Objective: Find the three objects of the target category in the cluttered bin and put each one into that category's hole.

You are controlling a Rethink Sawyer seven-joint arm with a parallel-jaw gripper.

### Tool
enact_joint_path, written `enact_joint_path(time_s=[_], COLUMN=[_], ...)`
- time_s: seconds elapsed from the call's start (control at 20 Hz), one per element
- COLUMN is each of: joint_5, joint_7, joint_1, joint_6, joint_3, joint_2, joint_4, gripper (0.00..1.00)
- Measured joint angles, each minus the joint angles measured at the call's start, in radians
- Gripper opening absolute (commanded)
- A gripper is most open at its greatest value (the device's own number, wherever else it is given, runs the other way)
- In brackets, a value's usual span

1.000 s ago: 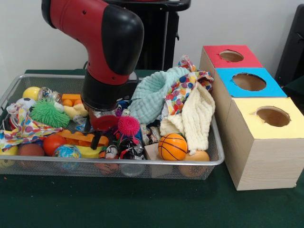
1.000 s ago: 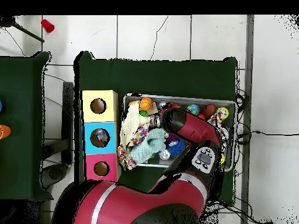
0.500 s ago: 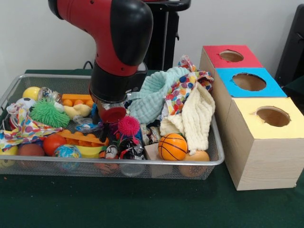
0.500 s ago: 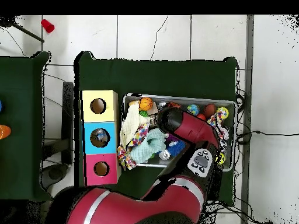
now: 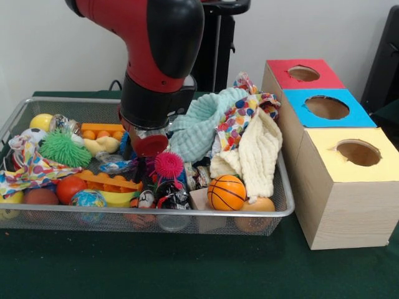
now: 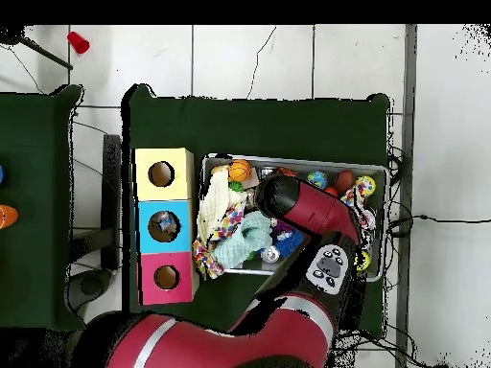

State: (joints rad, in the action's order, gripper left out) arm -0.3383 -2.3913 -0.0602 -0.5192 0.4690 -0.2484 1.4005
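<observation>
Plain white wall behind, dark green table point(image 5: 187, 274) under everything. Wire mesh bin point(image 5: 283, 205) sits on the table's left part in the front view, three boxes stacked in a row just beside its right end: red-topped box point(image 5: 274, 78) farthest, blue-topped box point(image 5: 293, 121) in the middle, yellow-topped box point(image 5: 343, 199) nearest, each with a round hole on top so sorted items drop in.

Bin is packed. Cloths heaped at the right end: mint cloth point(image 5: 202, 128), polka-dot cloth point(image 5: 240, 121), cream knit cloth point(image 5: 255, 156), likely hiding things below. Mini basketball point(image 5: 225, 192) rests at the front rim, touching the cream cloth. Pink spiky ball point(image 5: 168, 165) near the middle, green spiky ball point(image 5: 65, 148) and yellow ball point(image 5: 42, 121) at the left, globe ball point(image 5: 87, 199) at the front rim.

End effector point(image 5: 142, 169) hangs low over the bin's middle, just beside the pink spiky ball, under the red and black arm point(image 5: 159, 56). Its tips are low in the clutter; they are apart and holding nothing. In the overhead view the arm point(image 6: 307, 216) covers that spot.

Target category not stated; if it is balls, candidates lie in the bin, something unclear seen in the blue-topped box's hole. Judged step: searching or picking near the pink ball.
</observation>
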Motion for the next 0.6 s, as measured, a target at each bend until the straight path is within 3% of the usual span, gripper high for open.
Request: enact_joint_path(time_s=[0.6], joint_5=[0.000], joint_7=[0.000], joint_1=[0.032], joint_6=[-0.027], joint_3=[0.000], joint_2=[0.038], joint_4=[0.006], gripper=[1.00])
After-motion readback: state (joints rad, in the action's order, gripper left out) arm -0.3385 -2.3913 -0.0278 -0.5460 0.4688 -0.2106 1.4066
